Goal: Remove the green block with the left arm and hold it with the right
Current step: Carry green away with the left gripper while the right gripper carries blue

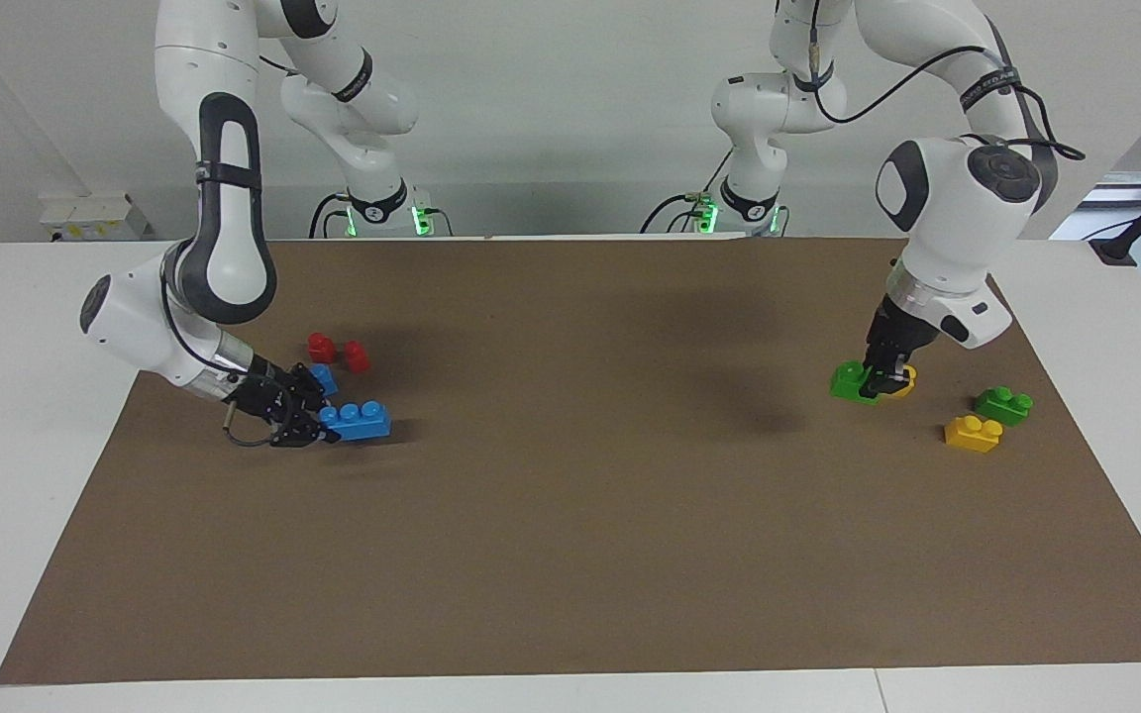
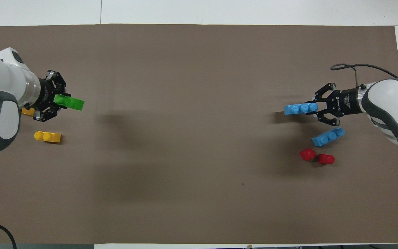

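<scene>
One green block (image 1: 856,382) sits at left arm's end, pinched by left gripper (image 1: 885,384) in the air, clear of yellow brick (image 1: 904,380); yellow stays on table. Right gripper (image 1: 318,424) is closed on blue brick (image 1: 361,418), can't brace.

My clock: 12 points away from robots. Left arm's end of worktop (image 2: 199,207): gripped two-stud brick (image 2: 70,102) in left end effector (image 2: 58,100), loose two-stud brick (image 2: 48,137) at its 7. Right arm's end: gripped three-stud brick (image 2: 299,109) in right end effector (image 2: 318,109), second three-stud brick (image 2: 328,136) at its 4, small brick pair (image 2: 316,156) at 7 of that.
</scene>
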`<state>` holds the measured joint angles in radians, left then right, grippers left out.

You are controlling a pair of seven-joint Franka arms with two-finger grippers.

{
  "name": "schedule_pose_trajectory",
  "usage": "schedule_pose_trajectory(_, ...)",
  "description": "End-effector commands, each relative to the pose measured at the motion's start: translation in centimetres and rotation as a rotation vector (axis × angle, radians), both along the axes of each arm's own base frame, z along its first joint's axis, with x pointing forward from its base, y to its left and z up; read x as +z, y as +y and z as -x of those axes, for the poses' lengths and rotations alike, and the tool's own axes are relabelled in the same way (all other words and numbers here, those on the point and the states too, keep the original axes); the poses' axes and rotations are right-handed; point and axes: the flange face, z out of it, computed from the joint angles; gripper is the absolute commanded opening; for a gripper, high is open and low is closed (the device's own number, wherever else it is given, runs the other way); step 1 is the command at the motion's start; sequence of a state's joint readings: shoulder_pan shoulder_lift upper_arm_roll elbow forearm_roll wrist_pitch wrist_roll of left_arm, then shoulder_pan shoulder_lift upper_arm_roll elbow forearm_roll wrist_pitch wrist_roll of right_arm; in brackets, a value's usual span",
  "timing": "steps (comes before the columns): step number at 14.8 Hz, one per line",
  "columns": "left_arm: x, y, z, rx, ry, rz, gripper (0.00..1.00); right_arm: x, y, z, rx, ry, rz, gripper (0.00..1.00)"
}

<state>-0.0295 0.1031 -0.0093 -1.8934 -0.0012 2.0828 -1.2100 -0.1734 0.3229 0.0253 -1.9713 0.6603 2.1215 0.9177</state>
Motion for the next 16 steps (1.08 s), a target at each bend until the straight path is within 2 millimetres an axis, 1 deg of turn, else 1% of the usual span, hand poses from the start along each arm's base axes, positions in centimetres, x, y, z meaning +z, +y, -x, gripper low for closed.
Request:
schedule_pose_trajectory(1,-2.8,2.4,-1.3,-0.050,-0.011,0.011,0.00,-1.5,-0.1,-0.2,0.028,-0.020,0.025,0.00)
schedule_pose_trajectory(3,-4.6,4.2,-2.1,-0.069,-0.027,0.005,0.00,-1.7,-0.1,-0.2,0.029,-0.017,0.022,0.00)
schedule_pose_trajectory(5,-6.0,5.5,-2.6,-0.091,-0.038,-0.001,0.00,-2.2,-0.1,0.3,0.028,-0.009,0.024,0.00)
schedule_pose_trajectory(6,-7.1,5.7,-3.0,-0.098,-0.040,-0.002,0.00,-2.4,0.0,0.6,0.028,-0.006,0.025,0.20)
schedule_pose_trajectory(7,-7.9,5.8,-3.4,-0.099,-0.046,-0.007,0.00,-2.4,-0.1,0.6,0.025,-0.010,0.030,0.52)
schedule_pose_trajectory(8,-8.9,5.8,-3.8,-0.102,-0.045,-0.011,0.00,-2.4,-0.1,0.6,0.026,-0.007,0.028,0.76)
schedule_pose_trajectory(9,-9.8,5.9,-4.1,-0.104,-0.053,-0.013,0.00,-2.3,-0.1,0.6,0.028,-0.007,0.026,0.87)
schedule_pose_trajectory(10,-10.5,6.0,-4.3,-0.102,-0.062,-0.014,0.00,-2.3,-0.1,0.6,0.028,-0.006,0.024,0.92)
schedule_pose_trajectory(12,-11.2,6.0,-4.8,-0.111,-0.067,-0.016,0.00,-1.6,-0.2,0.4,0.023,-0.007,0.021,0.95)
schedule_pose_trajectory(13,-11.6,5.9,-5.0,-0.115,-0.063,-0.017,0.00,-0.3,0.0,0.4,0.033,-0.007,0.009,0.96)
schedule_pose_trajectory(15,-12.7,5.9,-5.2,-0.115,-0.060,-0.016,0.00,3.6,0.3,0.2,0.046,0.001,-0.013,1.00)
schedule_pose_trajectory(16,-13.2,6.0,-5.4,-0.113,-0.065,-0.017,0.00,5.9,0.4,0.3,0.093,-0.013,0.013,1.00)
